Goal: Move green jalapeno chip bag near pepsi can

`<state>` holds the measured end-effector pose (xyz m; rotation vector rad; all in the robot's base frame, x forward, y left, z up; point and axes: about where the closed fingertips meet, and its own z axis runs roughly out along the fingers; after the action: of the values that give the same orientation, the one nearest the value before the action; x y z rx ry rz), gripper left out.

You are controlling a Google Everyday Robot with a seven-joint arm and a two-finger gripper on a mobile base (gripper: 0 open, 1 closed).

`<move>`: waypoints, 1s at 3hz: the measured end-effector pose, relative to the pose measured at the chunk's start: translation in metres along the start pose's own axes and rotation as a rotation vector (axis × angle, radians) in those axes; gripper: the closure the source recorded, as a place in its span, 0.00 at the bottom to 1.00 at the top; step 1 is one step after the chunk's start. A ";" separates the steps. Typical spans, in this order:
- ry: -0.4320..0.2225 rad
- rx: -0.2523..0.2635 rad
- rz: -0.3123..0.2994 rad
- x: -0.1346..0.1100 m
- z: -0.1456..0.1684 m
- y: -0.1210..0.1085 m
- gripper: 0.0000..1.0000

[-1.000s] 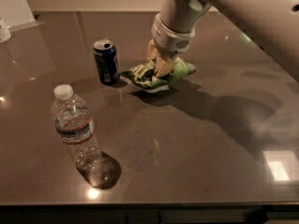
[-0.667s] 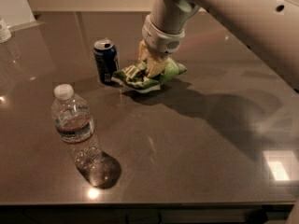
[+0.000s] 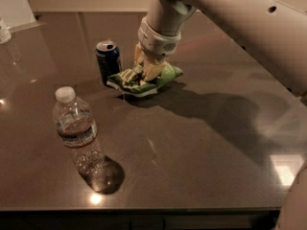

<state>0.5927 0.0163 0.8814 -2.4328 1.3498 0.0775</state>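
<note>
The green jalapeno chip bag (image 3: pixel 133 80) is a crinkled green bag with white lettering, lying on the dark table just right of the pepsi can (image 3: pixel 108 60). The can is dark blue with a silver top and stands upright; the bag's left edge is very close to its base. My gripper (image 3: pixel 145 70) reaches down from the white arm at the upper right and its fingers are opening at the bag's middle.
A clear plastic water bottle (image 3: pixel 78 132) with a white cap stands at the front left. A white object (image 3: pixel 4 31) sits at the far left edge. The table's front edge (image 3: pixel 144 208) runs along the bottom. My arm spans the upper right.
My gripper has moved left with the chip bag in it, bringing the bag closer to the pepsi can. The can and bottle have not moved.
</note>
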 end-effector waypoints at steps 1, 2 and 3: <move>-0.010 0.001 -0.009 -0.002 0.002 -0.003 0.36; -0.010 0.000 -0.010 -0.003 0.003 -0.003 0.12; -0.011 -0.001 -0.011 -0.003 0.004 -0.003 0.00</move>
<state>0.5943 0.0217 0.8787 -2.4366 1.3319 0.0884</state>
